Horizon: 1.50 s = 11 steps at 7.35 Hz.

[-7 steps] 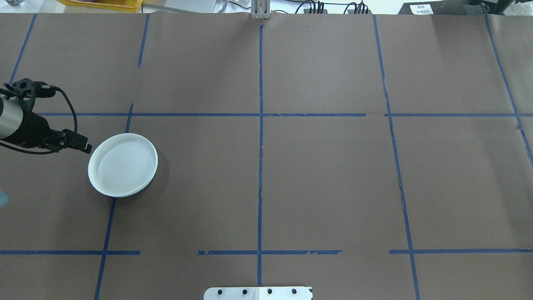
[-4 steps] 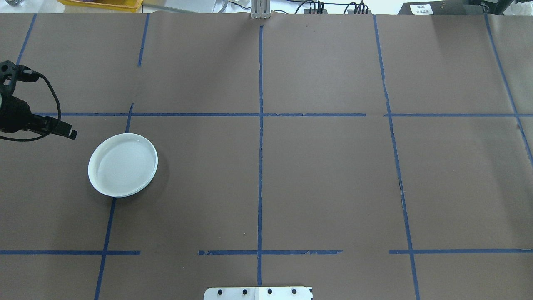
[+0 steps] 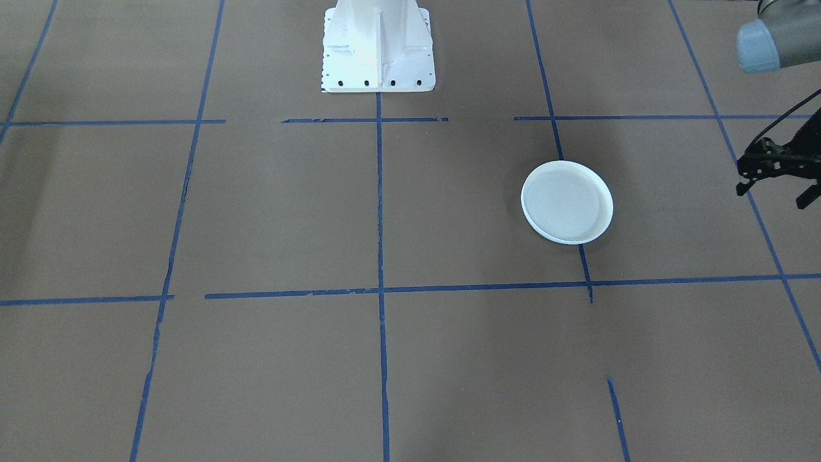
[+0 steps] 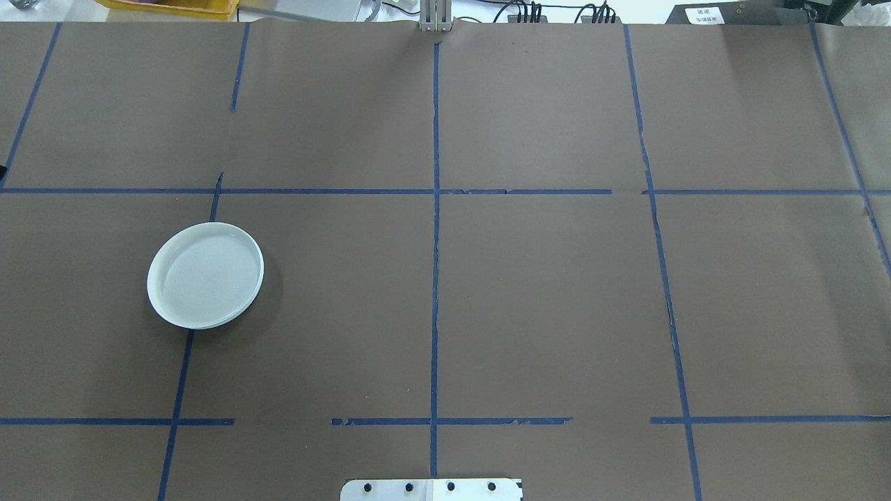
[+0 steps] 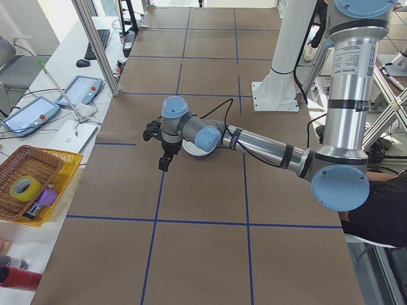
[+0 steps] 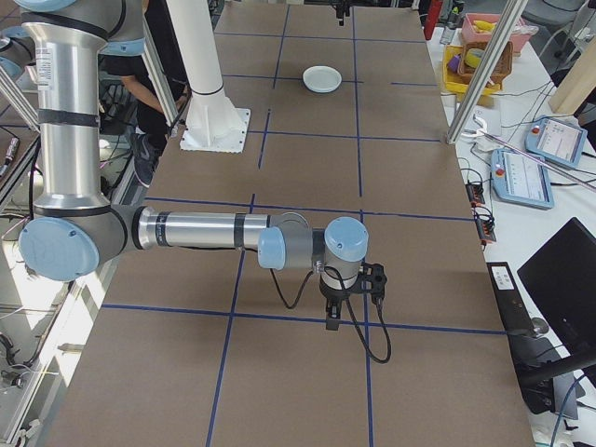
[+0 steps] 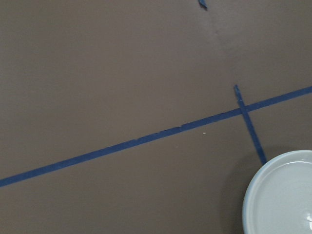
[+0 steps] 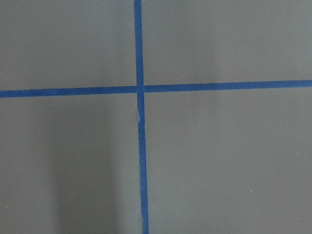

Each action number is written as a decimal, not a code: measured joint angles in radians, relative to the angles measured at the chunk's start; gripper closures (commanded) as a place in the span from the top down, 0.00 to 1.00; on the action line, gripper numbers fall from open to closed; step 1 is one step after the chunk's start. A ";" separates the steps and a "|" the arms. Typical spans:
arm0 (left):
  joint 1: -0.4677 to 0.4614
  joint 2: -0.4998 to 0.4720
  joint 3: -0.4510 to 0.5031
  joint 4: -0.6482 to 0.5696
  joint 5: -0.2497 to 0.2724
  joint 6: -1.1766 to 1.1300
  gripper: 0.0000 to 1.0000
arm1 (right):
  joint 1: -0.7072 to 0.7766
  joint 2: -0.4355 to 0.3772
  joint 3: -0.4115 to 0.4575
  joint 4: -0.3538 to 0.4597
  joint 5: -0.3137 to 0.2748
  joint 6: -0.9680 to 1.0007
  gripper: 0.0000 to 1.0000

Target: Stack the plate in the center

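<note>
A round pale blue-grey plate with a smooth inside and a low rim lies flat on the brown table, left of the middle. It also shows in the front-facing view, small and far in the right side view, and in the left wrist view's bottom right corner. My left gripper hangs open and holds nothing, well off the plate's outer side and apart from it. It is outside the overhead view. My right gripper hovers over bare table at the far end. I cannot tell whether it is open.
Blue tape lines divide the brown table cover into squares. The white robot pedestal stands at the table's near edge. A yellow tray with a wicker basket and tablets sit beyond the far edge.
The left arm has drawn back to the left and away from the plate, leaving the overhead view. The plate has not moved.
</note>
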 measured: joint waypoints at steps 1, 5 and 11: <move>-0.050 0.004 0.011 0.071 0.000 0.082 1.00 | 0.000 0.000 0.000 0.000 0.000 0.000 1.00; -0.168 0.032 0.064 0.232 -0.051 0.201 1.00 | 0.000 0.000 0.000 0.000 0.000 0.001 1.00; -0.275 0.081 0.152 0.234 -0.120 0.265 1.00 | 0.000 0.000 0.000 0.000 0.000 0.000 1.00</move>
